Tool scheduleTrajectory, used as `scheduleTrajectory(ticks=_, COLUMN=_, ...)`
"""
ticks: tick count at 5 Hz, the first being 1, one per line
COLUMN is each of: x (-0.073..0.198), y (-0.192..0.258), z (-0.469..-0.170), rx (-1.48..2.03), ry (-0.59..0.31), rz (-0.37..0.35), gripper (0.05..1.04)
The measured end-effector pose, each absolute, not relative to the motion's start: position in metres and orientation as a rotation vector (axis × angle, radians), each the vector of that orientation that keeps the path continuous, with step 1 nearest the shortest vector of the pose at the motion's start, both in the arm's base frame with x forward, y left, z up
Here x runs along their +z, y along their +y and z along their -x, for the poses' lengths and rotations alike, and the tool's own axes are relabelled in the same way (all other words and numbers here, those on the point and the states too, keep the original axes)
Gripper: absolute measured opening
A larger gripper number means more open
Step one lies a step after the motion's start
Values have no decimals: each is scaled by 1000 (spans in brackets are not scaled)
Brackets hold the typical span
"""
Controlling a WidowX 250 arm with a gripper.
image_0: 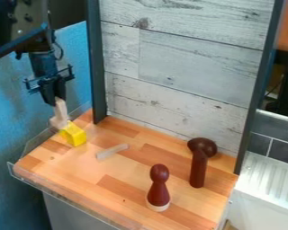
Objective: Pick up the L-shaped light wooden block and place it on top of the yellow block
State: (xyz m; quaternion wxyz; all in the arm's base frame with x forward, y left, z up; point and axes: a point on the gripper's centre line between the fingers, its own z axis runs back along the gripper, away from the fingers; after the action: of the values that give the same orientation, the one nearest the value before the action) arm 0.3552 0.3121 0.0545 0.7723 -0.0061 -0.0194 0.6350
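With the clock laid over the wooden board (56, 164), twelve at the planked back panel, I have my one gripper (56, 97) out between ten and eleven, hanging down. Its two jaws are drawn nearly together, parted only by the upper end of a pale wooden piece (60, 109), which they have hold of. That piece points downward, wider at its lower end, and sits right by the one yellow block (74, 134) at ten o'clock; I can't tell from here whether the two touch.

I count five loose things: two pale, one yellow, two dark brown. The second pale one, a short stick (112, 151), lies flat near the centre, a little toward eleven, well apart from the others. The two dark brown ones stand upright: a pawn-shaped figure (159, 188) with a pale base between four and five, and a round-headed peg (198, 170) at three, its head bulging to one side.

Two dark posts flank the back panel (188, 72), and a white ribbed surface (267, 179) lies off the board, beyond three.
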Motion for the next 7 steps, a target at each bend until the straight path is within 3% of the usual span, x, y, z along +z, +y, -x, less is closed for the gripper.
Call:
scheduleTrajectory(ticks=4, x=48, y=305, z=-376, rx=1302, ry=-112, rz=-13, gripper=247)
scheduleTrajectory(ticks=7, x=29, y=305, z=-374, rx=1315, ry=-43, rz=-19, gripper=247)
